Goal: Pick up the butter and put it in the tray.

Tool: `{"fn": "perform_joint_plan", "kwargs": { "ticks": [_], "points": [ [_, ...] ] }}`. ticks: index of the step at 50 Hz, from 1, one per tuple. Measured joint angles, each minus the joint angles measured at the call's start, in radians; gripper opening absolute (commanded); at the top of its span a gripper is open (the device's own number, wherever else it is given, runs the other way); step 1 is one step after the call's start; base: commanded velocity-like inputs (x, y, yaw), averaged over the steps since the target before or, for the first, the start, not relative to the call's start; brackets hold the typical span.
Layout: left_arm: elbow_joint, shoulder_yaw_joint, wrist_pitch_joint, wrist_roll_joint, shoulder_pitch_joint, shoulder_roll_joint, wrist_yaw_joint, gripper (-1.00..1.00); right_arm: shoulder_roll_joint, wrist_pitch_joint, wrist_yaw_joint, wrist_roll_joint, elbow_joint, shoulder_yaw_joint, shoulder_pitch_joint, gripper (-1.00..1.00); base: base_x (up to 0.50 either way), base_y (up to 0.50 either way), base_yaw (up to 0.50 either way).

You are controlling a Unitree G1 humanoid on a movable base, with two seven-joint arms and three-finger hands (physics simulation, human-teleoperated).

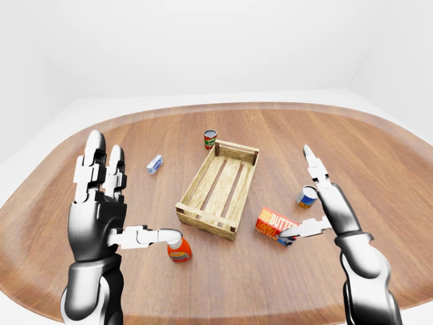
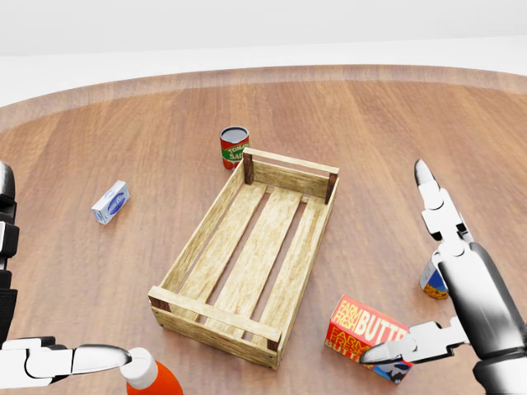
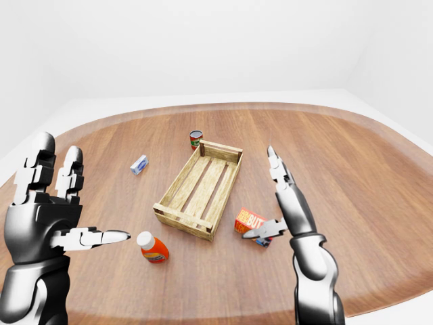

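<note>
The butter [image 2: 366, 333] is a red and orange box lying flat on the wooden table, to the lower right of the tray. That tray [image 2: 191, 243] is a slatted wooden crate with nothing in it, set at a slant in the middle of the head view. My right hand [image 2: 394, 263] is open beside the butter. Its thumb tip [image 2: 368, 355] overlaps the box's lower right corner, and its fingers [image 2: 436, 206] point up past the box. My left hand [image 1: 135, 186] is open at the left, with its thumb clear of an orange bottle's cap.
An orange bottle with a white cap [image 2: 148, 377] stands at the bottom left. A tomato sauce can [image 2: 234, 146] sits above the crate's top left corner. A small blue and white box [image 2: 110, 202] lies at the left. A blue and yellow can [image 1: 307, 196] stands behind my right hand.
</note>
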Motion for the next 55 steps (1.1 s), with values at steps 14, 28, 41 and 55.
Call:
{"fn": "perform_joint_plan", "kwargs": {
  "ticks": [14,28,41,55],
  "points": [
    [0.001,0.001,0.0,0.0,-0.001,0.0,0.001,1.0,-0.031,0.0,-0.013,0.001,0.187,-0.015,-0.021,1.0,0.0,0.0,0.0],
    [0.01,-0.001,0.0,0.0,-0.003,0.001,0.001,1.0,-0.078,0.0,-0.017,0.014,0.394,-0.02,-0.087,1.0,0.0,0.0,0.0],
    [0.011,0.002,0.0,-0.003,-0.005,0.002,0.002,1.0,-0.126,0.0,-0.041,0.048,0.635,-0.004,-0.183,1.0,0.0,0.0,0.0],
    [0.014,0.002,0.0,-0.003,-0.007,0.002,0.004,1.0,-0.171,0.0,-0.055,0.069,0.876,0.023,-0.272,1.0,0.0,0.0,0.0]
  ]
}}
